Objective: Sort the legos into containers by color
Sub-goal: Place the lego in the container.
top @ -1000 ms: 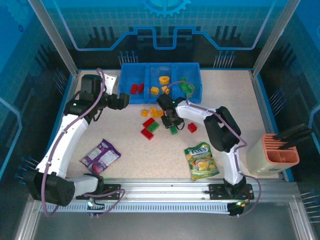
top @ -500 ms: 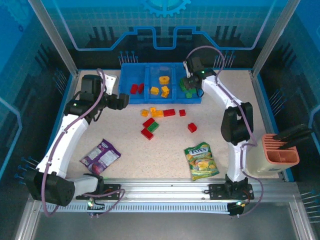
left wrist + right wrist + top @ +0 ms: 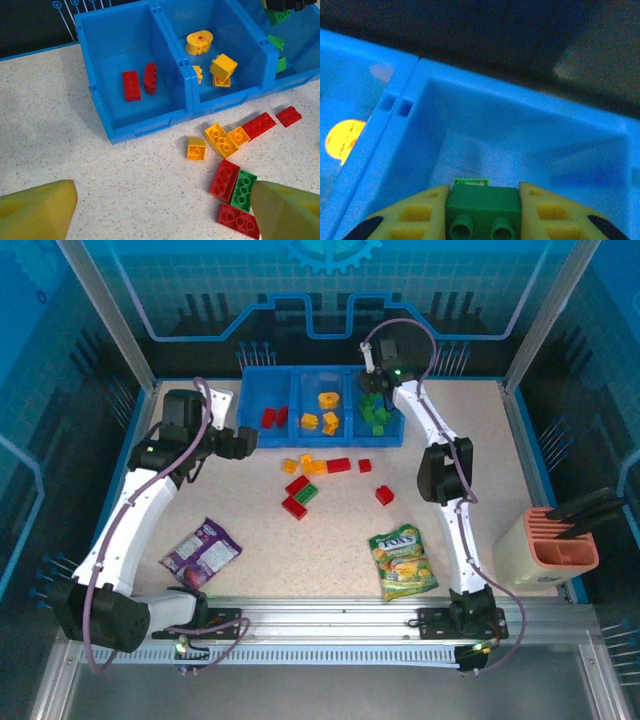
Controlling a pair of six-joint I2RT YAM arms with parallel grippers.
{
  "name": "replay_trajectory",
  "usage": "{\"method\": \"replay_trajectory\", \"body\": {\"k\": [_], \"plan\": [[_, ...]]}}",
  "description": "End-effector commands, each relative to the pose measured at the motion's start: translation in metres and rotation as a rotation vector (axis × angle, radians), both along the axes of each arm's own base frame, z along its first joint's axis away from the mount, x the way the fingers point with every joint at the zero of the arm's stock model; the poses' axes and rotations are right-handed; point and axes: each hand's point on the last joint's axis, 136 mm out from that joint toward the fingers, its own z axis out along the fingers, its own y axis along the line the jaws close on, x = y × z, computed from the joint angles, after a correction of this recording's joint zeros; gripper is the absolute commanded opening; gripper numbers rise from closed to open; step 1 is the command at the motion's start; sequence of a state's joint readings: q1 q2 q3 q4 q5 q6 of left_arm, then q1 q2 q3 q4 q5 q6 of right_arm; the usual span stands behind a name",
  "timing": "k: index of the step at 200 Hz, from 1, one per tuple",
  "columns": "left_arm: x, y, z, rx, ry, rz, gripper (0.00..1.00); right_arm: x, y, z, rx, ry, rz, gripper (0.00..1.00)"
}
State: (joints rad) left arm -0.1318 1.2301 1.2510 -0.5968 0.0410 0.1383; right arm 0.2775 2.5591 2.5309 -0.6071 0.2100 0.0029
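The blue three-compartment tray [image 3: 290, 441] stands at the back of the table. It holds red legos [image 3: 272, 417] on the left, yellow ones [image 3: 325, 412] in the middle and green ones [image 3: 376, 416] on the right. My right gripper [image 3: 372, 390] hangs over the right compartment [image 3: 410, 150], shut on a green lego [image 3: 482, 207]. My left gripper [image 3: 245, 441] is open beside the tray's left end, above bare table [image 3: 160, 215]. Loose legos lie in front of the tray: yellow [image 3: 220, 140], red [image 3: 224, 180], green [image 3: 243, 190], and a red one apart [image 3: 384, 494].
A purple snack packet [image 3: 200, 553] lies at the near left and a green-yellow snack bag [image 3: 402, 561] at the near right. A beige-and-salmon slotted holder [image 3: 560, 550] stands at the right edge. Blue walls enclose the table.
My right arm has swung from the loose pile at the table's middle up to the tray's right compartment, carrying a green lego. The left arm has not moved.
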Motion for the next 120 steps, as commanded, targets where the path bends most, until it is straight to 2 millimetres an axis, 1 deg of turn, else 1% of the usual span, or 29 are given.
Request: {"method": "replay_trajectory", "body": {"k": [1, 15, 30, 62, 90, 120], "plan": [[0.0, 0.004, -0.002, 0.023, -0.007, 0.001, 0.91, 0.017, -0.019, 0.019, -0.084, -0.098, -0.034, 0.27], [0.001, 0.005, -0.002, 0.023, -0.006, 0.0, 0.91, 0.019, -0.023, 0.016, -0.11, -0.109, -0.036, 0.27], [0.001, 0.005, -0.002, 0.024, -0.006, 0.001, 0.91, 0.021, -0.021, 0.012, -0.11, -0.118, -0.022, 0.28], [0.0, 0.006, -0.01, 0.036, 0.014, 0.005, 0.91, 0.022, -0.017, 0.005, -0.097, -0.121, -0.008, 0.31], [0.001, 0.007, -0.009, 0.037, 0.012, 0.008, 0.91, 0.024, -0.02, 0.002, -0.104, -0.122, -0.016, 0.38], [0.001, 0.006, -0.011, 0.035, 0.02, 0.005, 0.91, 0.021, -0.02, 0.014, -0.098, -0.141, -0.016, 0.48]]}}
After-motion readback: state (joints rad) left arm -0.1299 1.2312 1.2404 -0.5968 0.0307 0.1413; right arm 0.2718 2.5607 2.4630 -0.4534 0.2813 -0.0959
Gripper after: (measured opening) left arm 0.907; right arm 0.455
